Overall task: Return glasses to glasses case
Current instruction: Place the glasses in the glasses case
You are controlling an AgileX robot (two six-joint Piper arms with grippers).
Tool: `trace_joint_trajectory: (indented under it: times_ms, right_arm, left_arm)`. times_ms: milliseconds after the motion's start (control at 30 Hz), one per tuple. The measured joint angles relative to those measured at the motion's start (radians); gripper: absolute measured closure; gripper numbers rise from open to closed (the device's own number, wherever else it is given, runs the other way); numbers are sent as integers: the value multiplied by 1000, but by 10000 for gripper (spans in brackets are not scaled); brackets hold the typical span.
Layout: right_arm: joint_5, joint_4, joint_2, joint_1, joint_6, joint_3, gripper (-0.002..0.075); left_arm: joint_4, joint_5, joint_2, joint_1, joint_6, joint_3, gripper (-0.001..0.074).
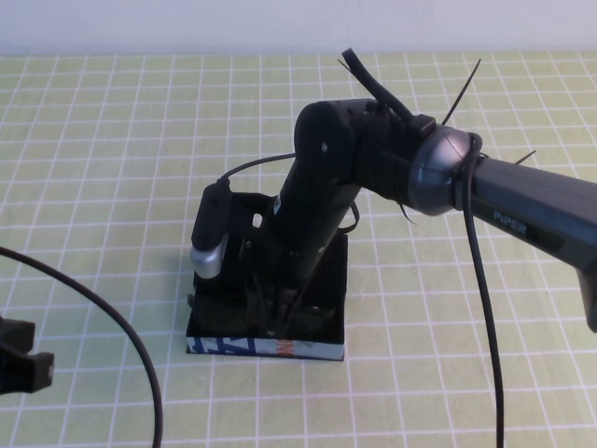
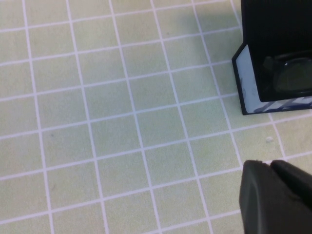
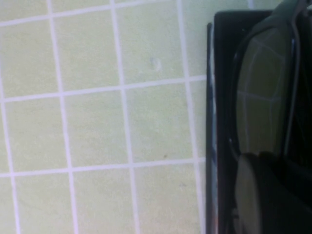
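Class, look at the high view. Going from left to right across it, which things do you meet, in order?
Left gripper at the left edge → glasses case mid-table, right gripper lowered into it → right arm reaching in from the right.

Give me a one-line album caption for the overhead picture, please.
Right hand reaches down into the open glasses case on the green checked table, while the left hand waits at the near-left edge.

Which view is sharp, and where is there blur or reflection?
High view: sharp, right pincer down in the glasses case, fingers hidden. Left wrist view: left pincer blurred, near the case. Right wrist view: soft, with the grid reflected in the glasses.
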State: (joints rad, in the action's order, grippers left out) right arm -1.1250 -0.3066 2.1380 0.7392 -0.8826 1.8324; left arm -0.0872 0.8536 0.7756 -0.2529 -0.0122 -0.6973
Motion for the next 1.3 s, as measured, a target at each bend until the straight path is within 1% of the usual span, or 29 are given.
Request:
trace_joint_trajectory:
  times_ms: [367, 533, 600, 700, 867, 933, 1033, 1133, 1200, 1300]
  right_arm:
    - [-6, -5, 0, 0, -20, 2, 715]
    - [-2, 18, 0, 0, -18, 2, 694]
    - [3, 28, 0, 0, -17, 2, 675]
    - [5, 32, 0, 0, -17, 2, 626]
    - [9, 37, 0, 0, -4, 2, 520]
    - [17, 39, 0, 0, 4, 2, 498]
    - [25, 42, -1, 0, 8, 2, 484]
    - [30, 44, -5, 0, 10, 2, 487]
    - [30, 46, -15, 0, 10, 2, 513]
    - [21, 46, -52, 0, 10, 2, 604]
  left_arm:
    - [0, 0, 0, 0, 0, 0, 738]
    - [0, 2, 0, 0, 0, 0, 738]
    - [0, 2, 0, 0, 0, 0, 738]
    - [0, 2, 0, 0, 0, 0, 738]
    - [0, 2, 0, 0, 0, 0, 738]
    - [0, 3, 0, 0, 0, 0, 738]
    - [0, 5, 0, 0, 0, 0, 738]
    - [0, 5, 0, 0, 0, 0, 738]
    - [0, 5, 0, 0, 2, 0, 738]
    - [-2, 5, 0, 0, 29, 0, 738]
